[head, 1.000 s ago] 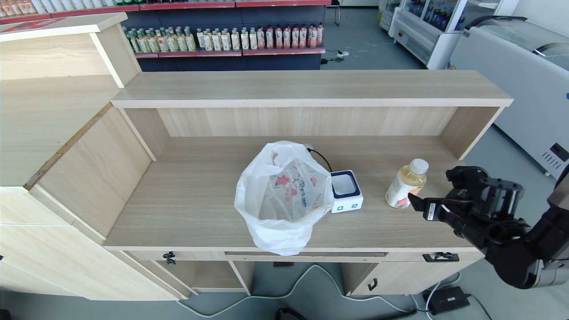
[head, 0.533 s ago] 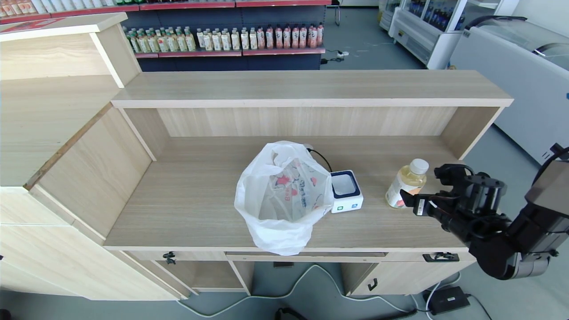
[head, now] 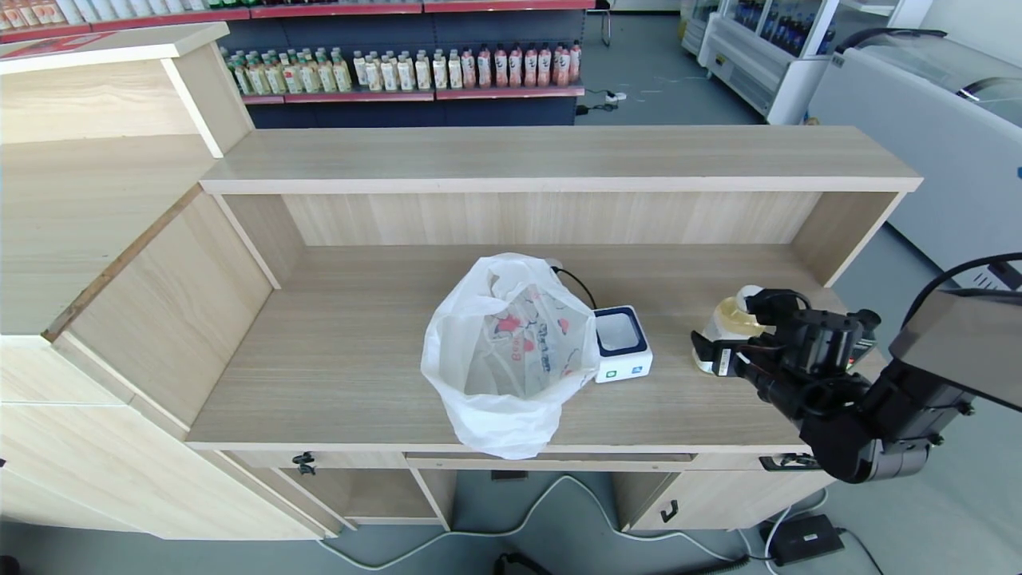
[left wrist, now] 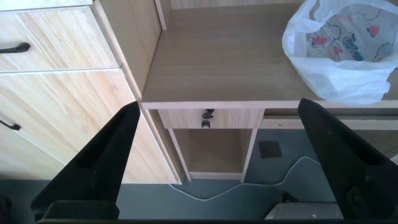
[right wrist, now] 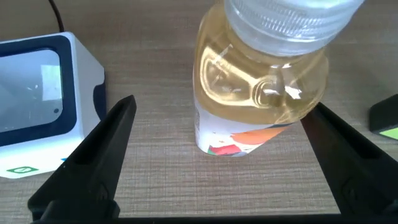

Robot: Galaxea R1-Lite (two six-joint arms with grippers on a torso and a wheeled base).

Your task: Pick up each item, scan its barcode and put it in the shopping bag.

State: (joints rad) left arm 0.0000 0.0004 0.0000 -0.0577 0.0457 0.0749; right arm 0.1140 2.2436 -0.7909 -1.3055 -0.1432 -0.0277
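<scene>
A bottle of yellow drink (head: 728, 321) (right wrist: 261, 81) with a white cap stands upright at the right of the wooden counter (head: 359, 351). My right gripper (head: 738, 327) (right wrist: 222, 109) is open, one finger on each side of the bottle and neither touching it. The white shopping bag (head: 511, 351) (left wrist: 342, 50) stands open at the counter's middle. Beside it on the right sits the white barcode scanner (head: 621, 343) (right wrist: 43, 112), window facing up. My left gripper (left wrist: 217, 106) hangs open and empty in front of the counter's left part, higher than its front edge.
A raised shelf (head: 559, 156) runs along the counter's back, and side walls close both ends. A black cable (head: 575, 283) leads from behind the bag to the scanner. A small dark object with a green patch (right wrist: 385, 118) lies near the bottle. Drawers (left wrist: 56, 56) sit under the counter.
My right arm has moved left and forward to the bottle, so its open fingers now straddle it. Bottle, bag and scanner have stayed put.
</scene>
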